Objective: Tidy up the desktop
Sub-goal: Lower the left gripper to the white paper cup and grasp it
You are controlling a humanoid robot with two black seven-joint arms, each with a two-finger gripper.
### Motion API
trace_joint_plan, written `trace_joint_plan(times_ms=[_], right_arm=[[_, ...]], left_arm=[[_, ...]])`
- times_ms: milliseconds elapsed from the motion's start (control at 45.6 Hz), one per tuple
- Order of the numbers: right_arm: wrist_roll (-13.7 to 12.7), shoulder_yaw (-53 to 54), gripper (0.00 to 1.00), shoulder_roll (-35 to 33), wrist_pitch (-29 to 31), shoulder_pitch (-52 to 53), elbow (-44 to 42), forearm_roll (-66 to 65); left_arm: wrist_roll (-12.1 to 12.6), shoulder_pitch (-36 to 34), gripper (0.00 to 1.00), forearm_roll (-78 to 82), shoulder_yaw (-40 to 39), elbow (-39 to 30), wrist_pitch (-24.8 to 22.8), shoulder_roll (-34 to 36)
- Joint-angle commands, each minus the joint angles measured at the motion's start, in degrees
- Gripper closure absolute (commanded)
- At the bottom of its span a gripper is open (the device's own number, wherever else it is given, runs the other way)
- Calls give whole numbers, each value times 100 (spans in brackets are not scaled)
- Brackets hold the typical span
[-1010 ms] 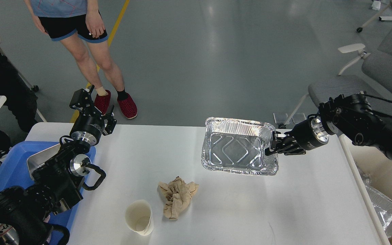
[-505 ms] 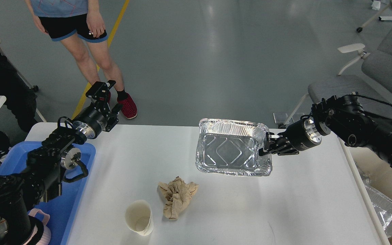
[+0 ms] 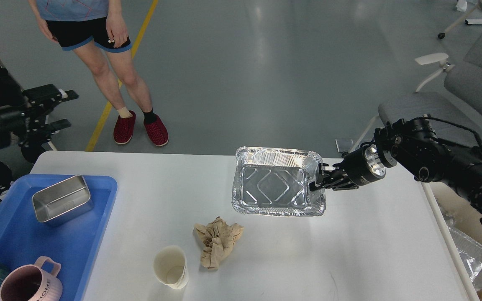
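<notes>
White and matte, the surface [image 3: 349, 251] spreads beneath our right gripper [image 3: 317, 183], which is clamped on the right rim of a foil tray [image 3: 276, 181], lifted clear of it. We judge the step to be carrying the tray away. Below and left of that gripper lie a crumpled napkin [image 3: 217, 240] and paper cup [image 3: 171, 266]. Our left gripper [image 3: 61, 109] hangs far off, parted and empty.

Lighting: bright, even, overhead. I see pale glare streaks on the grey floor [image 3: 262, 62] beyond the foil tray [image 3: 278, 181]. Tray's ribbed far wall glints strongly; soft shadow under its near edge on the white counter [image 3: 349, 251]. Focus sharp throughout; mild wide-angle bending near frame edges.
</notes>
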Motion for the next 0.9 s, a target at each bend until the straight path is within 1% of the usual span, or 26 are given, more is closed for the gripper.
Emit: trace_joint_plan(times_ms=[0, 66, 110, 198, 351, 395, 483, 527, 549, 593, 659, 724, 812, 878], right_arm=[[-9, -3, 100, 131, -43, 35, -19, -2], [-9, -3, 100, 193, -52, 43, -19, -2], [-9, -3, 100, 245, -87, 52, -45, -2], [-9, -3, 100, 325, -139, 79, -63, -11], [-18, -3, 100, 412, -157, 184, -54, -2], [-18, -3, 100, 483, -157, 210, -71, -2], [-18, -3, 100, 544, -175, 237, -98, -11], [-27, -3, 100, 562, -175, 237, -80, -2], [-27, -3, 100, 579, -183, 246, -98, -11], [-35, -3, 100, 615, -192, 246, -98, -11], [-35, -3, 100, 650, -218, 237, -107, -11], [-44, -3, 100, 702, -280, 219, -98, -11], [-44, -3, 100, 738, -306, 219, -115, -11], [-53, -3, 100, 755, -324, 228, -142, -11]], left_arm=[[-387, -121, 6, 795, 6, -27, -245, 1040], [-527, -174, 6, 1007, -3, -35, -245, 1374], [-572, -192, 6, 1060, 5, -53, -245, 1506], [-572, -166, 6, 1069, 5, -88, -245, 1621], [-563, -95, 6, 1288, 84, -246, -245, 1498], [-545, -121, 6, 1394, 93, -281, -245, 1367], [-537, -192, 6, 1675, 120, -282, -245, 849], [-537, -314, 6, 1929, 163, -299, -245, 586], [-528, -463, 6, 2200, 216, -377, -245, 288], [-528, -613, 7, 2421, 243, -536, -245, 5], [-501, -763, 7, 2694, 269, -869, -245, -303], [-501, -833, 7, 3002, 330, -1439, -245, -418], [-431, -1079, 7, 3484, 383, -2643, -245, -374], [-352, -1281, 7, 4090, 454, -3749, -245, -225]])
